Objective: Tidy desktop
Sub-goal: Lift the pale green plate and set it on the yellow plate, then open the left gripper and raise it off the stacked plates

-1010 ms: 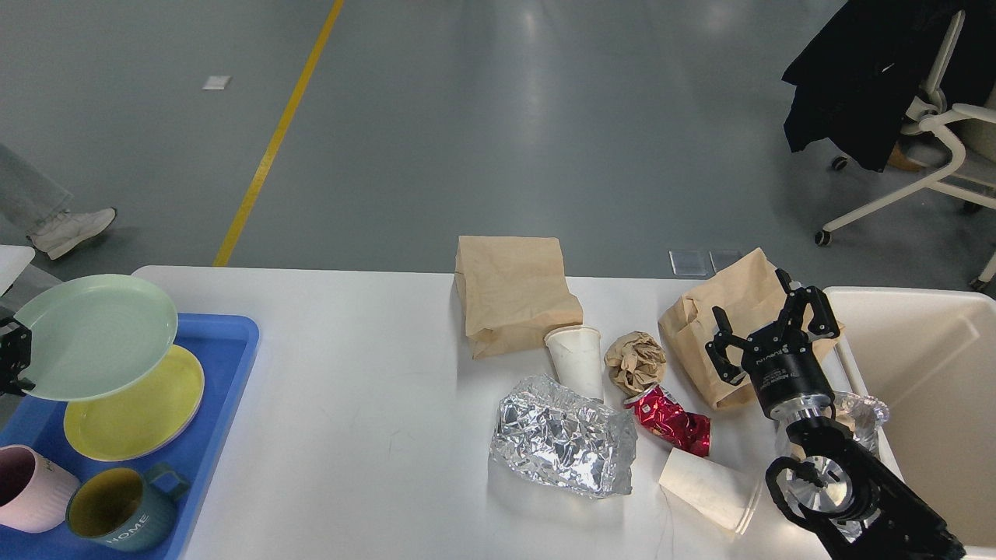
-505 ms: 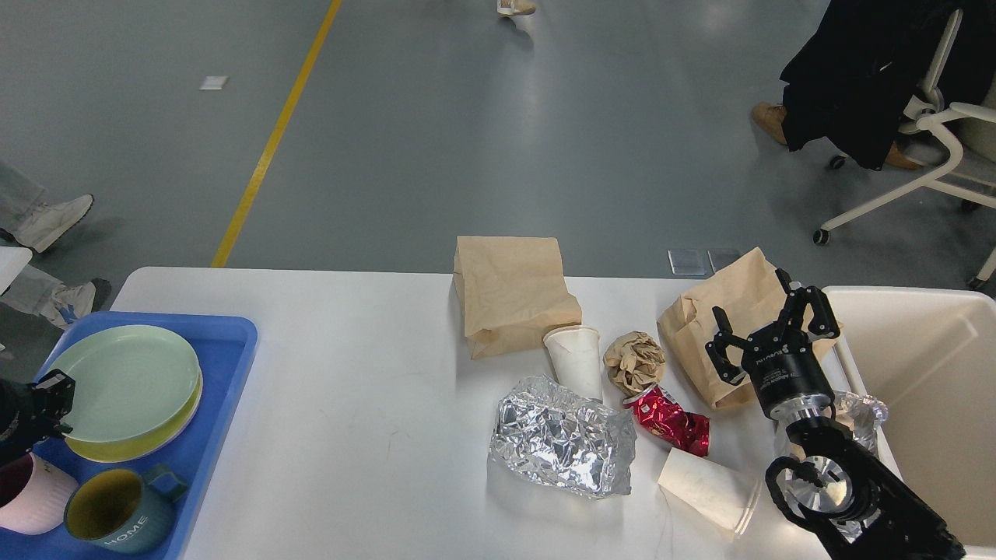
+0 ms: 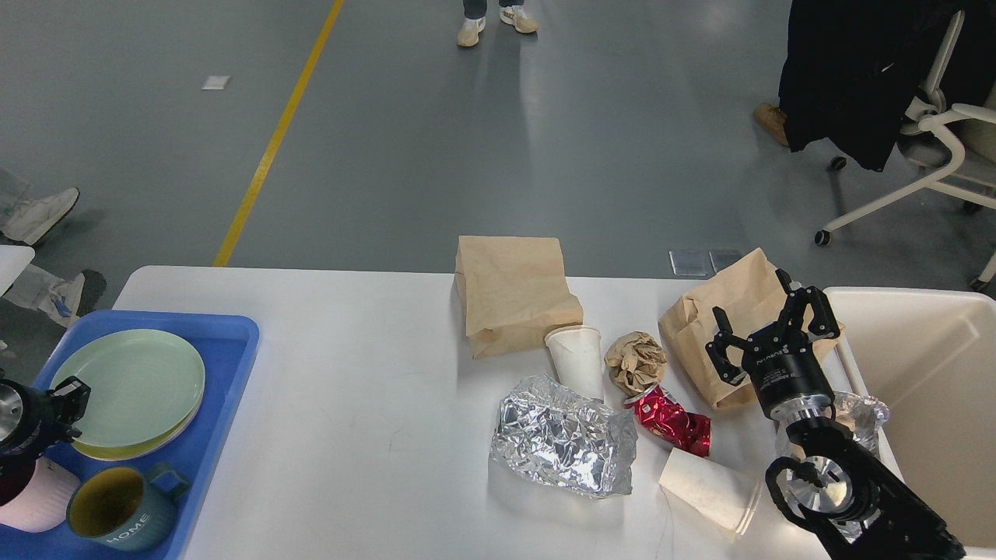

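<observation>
The white desktop (image 3: 350, 373) carries litter on its right half: a flat brown paper bag (image 3: 513, 292), a second crumpled paper bag (image 3: 727, 311), a paper cup (image 3: 577, 359) lying on its side, a brown paper ball (image 3: 636, 359), a crushed red can (image 3: 671, 420), a foil wrapper (image 3: 562, 443) and a paper cup on its side (image 3: 710, 488). My right gripper (image 3: 766, 327) is open above the right-hand bag, holding nothing. My left gripper (image 3: 66, 395) is at the left edge, holding the green plate (image 3: 132, 385). It looks small and dark.
A blue tray (image 3: 226, 334) at the left holds a yellow plate with the green plate held just above it, a teal mug (image 3: 120, 509) and a pink mug (image 3: 35, 498). A cream bin (image 3: 918, 389) stands at the right edge, crumpled clear plastic (image 3: 860, 416) beside it. People and a chair stand beyond.
The green plate, held tilted above the tray a second ago, is now held nearly level just above the yellow plate. My left gripper has dropped, still holding the plate's left edge. The right arm has not moved.
</observation>
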Robot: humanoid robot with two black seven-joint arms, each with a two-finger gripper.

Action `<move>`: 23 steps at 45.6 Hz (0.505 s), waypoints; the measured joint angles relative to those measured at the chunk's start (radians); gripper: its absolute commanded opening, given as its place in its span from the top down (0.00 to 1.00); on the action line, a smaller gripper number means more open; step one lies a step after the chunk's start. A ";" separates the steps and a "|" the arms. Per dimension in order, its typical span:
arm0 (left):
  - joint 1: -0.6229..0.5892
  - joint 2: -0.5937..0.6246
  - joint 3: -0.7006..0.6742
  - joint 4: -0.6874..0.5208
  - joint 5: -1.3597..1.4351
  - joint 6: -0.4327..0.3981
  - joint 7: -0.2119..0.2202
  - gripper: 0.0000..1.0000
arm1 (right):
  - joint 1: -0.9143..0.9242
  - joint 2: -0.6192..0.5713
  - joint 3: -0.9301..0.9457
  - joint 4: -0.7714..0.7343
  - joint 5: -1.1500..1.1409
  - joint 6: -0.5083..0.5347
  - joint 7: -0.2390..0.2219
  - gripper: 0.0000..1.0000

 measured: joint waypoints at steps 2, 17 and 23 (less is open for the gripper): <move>0.004 -0.002 0.000 0.000 0.000 0.004 0.000 0.92 | 0.000 0.000 0.000 0.000 0.000 0.000 0.000 0.00; 0.005 0.001 0.000 -0.001 0.000 0.087 -0.001 0.24 | 0.000 0.000 0.000 0.000 0.000 0.000 0.000 0.00; -0.001 0.004 0.000 -0.002 0.000 0.096 -0.002 0.16 | 0.000 0.000 0.000 0.000 0.000 0.000 0.000 0.00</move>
